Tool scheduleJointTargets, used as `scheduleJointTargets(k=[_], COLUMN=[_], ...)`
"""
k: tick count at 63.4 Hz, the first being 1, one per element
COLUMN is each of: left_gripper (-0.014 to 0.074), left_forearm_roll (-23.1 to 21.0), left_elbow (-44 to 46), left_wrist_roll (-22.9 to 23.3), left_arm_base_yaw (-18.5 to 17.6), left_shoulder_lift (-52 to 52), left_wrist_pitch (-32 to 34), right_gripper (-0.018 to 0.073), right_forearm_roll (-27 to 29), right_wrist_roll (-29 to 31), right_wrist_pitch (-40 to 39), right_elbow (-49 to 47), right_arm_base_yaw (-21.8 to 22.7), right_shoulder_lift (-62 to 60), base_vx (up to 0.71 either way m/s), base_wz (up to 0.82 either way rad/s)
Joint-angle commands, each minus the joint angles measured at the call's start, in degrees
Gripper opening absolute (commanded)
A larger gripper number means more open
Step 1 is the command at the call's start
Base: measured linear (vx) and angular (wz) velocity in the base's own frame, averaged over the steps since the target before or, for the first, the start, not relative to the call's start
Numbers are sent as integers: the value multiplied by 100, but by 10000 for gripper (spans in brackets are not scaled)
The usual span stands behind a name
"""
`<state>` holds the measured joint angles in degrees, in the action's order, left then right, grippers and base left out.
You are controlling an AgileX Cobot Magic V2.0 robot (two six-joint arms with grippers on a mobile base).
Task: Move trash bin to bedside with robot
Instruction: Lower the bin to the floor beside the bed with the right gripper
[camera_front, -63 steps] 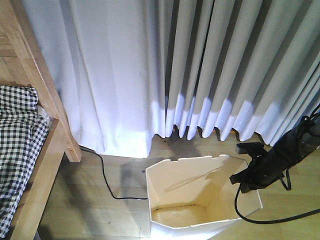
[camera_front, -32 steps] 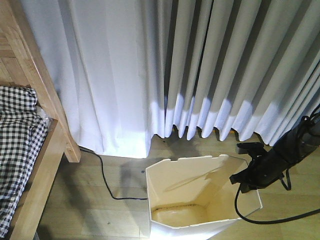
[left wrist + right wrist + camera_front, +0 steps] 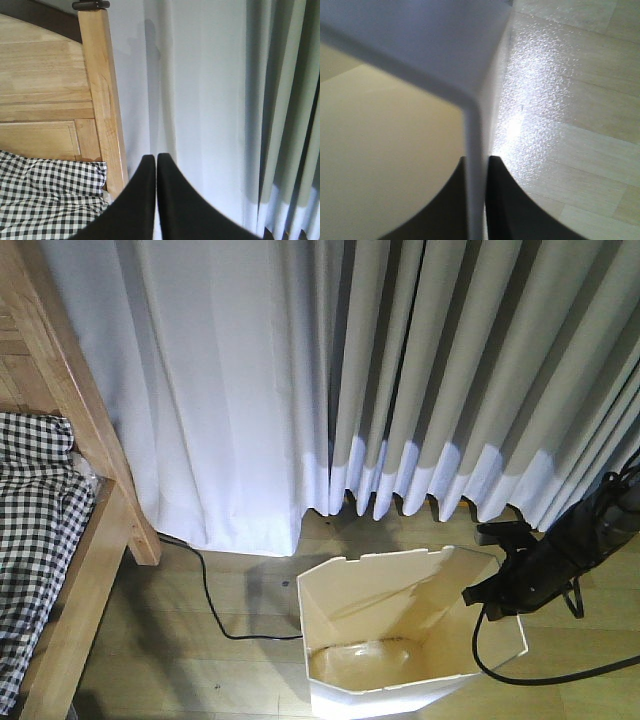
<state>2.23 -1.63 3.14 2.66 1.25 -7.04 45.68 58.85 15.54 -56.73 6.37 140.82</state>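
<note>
You had the right gripper (image 3: 476, 167) clamped on the right rim of the trash bin (image 3: 380, 590), and the left gripper (image 3: 156, 162) pressed shut on nothing. The bin stood near the curtain (image 3: 230, 390), well right of the bed frame (image 3: 100, 455), so most of the move likely remained.

The front view's lower edge cuts off the near wall of the white plastic trash bin (image 3: 380, 615); beside my right pincer (image 3: 476, 162) its rim looks blurred.
</note>
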Motion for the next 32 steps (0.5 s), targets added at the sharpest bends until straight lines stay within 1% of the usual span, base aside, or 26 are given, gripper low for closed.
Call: scheduleJointTargets(k=[1, 5, 21, 32], left_gripper=[-6, -6, -6, -6], left_forearm_roll=[-26, -26, -26, -26], left_elbow=[119, 119, 119, 119], left_wrist_roll=[25, 25, 25, 25], left_arm_base_yaw=[1, 1, 1, 1], left_shoulder_lift=[26, 26, 26, 26], left_wrist_pitch=[410, 410, 410, 410], right_gripper=[-9, -9, -6, -5], right_forearm_roll=[148, 148, 125, 125], right_wrist_roll=[8, -52, -733, -873], right_wrist_pitch=[362, 374, 434, 701], right_elbow=[-144, -283, -1228, -1955], right_arm_base_yaw=[20, 13, 8, 6], right_shoulder_lift=[-230, -48, 832, 1393], base_vx=[0, 0, 0, 0], base_wz=[0, 0, 0, 0])
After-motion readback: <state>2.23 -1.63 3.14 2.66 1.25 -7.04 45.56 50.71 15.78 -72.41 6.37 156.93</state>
